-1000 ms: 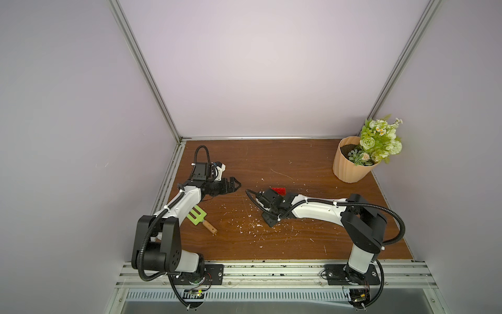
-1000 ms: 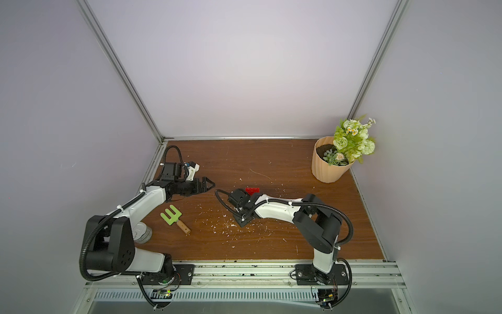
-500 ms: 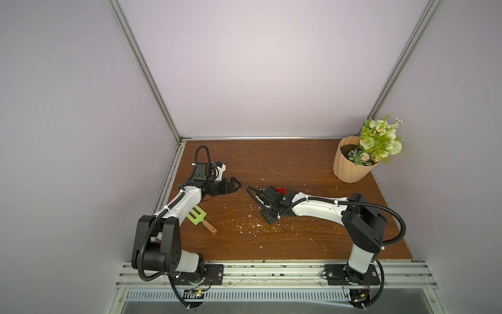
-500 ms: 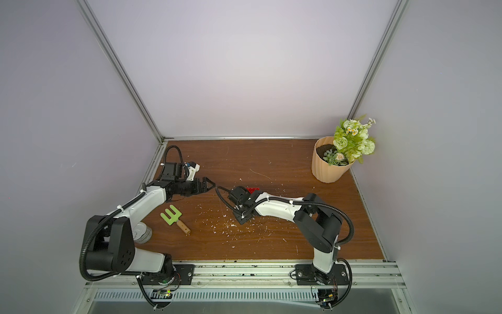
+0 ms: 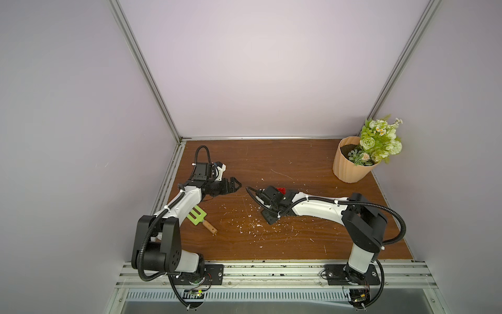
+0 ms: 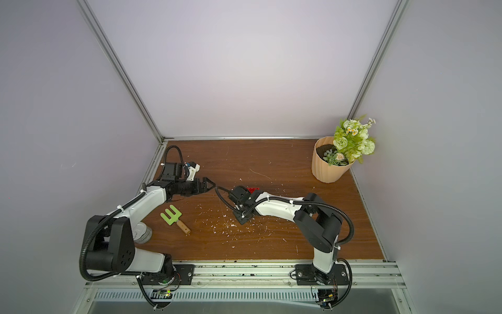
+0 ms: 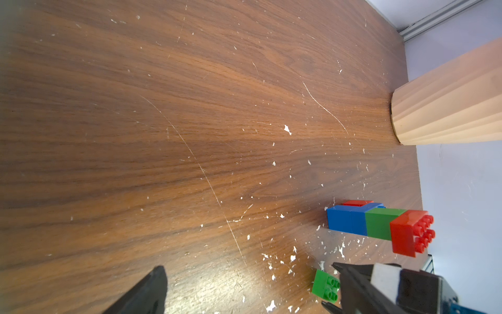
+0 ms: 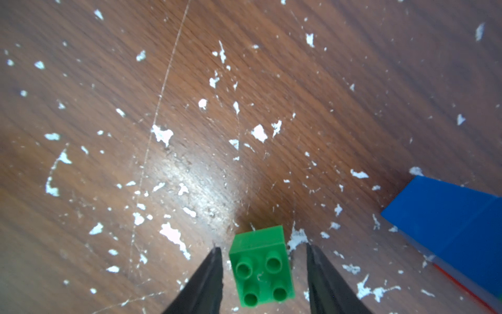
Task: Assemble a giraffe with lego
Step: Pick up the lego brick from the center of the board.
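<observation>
Green loose brick (image 8: 260,267) sits studs-up between the parted jaws of the right gripper (image 8: 262,246), touching neither, just beside the upright unfinished giraffe (image 7: 377,225); the spread left gripper (image 5: 238,185) hangs farther off.

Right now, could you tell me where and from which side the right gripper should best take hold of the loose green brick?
Pinch the green brick across its two smooth side walls, coming in from its studded face. The studs point back at the right gripper, whose open jaws flank those flat, parallel walls with a gap on each side.
</observation>
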You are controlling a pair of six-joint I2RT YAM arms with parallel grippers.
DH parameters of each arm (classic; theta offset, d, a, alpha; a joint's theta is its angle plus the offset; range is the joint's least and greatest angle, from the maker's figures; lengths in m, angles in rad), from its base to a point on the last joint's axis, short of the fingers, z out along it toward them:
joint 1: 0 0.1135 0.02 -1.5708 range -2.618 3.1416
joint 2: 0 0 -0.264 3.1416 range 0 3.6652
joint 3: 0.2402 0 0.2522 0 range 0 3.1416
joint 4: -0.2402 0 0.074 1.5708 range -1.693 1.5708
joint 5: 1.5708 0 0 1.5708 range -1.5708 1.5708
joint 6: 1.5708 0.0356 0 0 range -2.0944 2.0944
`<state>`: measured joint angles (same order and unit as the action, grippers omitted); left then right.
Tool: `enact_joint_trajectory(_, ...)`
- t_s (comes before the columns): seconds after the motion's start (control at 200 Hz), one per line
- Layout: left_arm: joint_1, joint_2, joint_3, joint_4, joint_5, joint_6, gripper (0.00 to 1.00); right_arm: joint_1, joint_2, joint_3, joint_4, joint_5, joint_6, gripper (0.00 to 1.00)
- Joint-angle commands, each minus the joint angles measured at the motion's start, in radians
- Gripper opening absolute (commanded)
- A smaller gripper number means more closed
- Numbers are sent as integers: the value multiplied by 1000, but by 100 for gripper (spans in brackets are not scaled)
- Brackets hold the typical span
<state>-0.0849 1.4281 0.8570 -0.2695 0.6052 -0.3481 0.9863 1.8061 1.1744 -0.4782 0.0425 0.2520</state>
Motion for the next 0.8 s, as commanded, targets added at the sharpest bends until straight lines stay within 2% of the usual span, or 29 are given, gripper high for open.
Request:
enact_joint_trajectory(0.0, -10, 8, -2, -10, -5, -2, 100, -1, -7, -7, -5, -18, -19, 51)
enact_joint_trajectory(0.475, -10, 9, 0, -10, -6, -3, 100, -2, 7, -20, 4, -18, -24, 44)
enact_joint_trajectory(0.796, -10, 9, 0, -11, -7, -3, 100, -1, 13, -22, 3, -17, -27, 45)
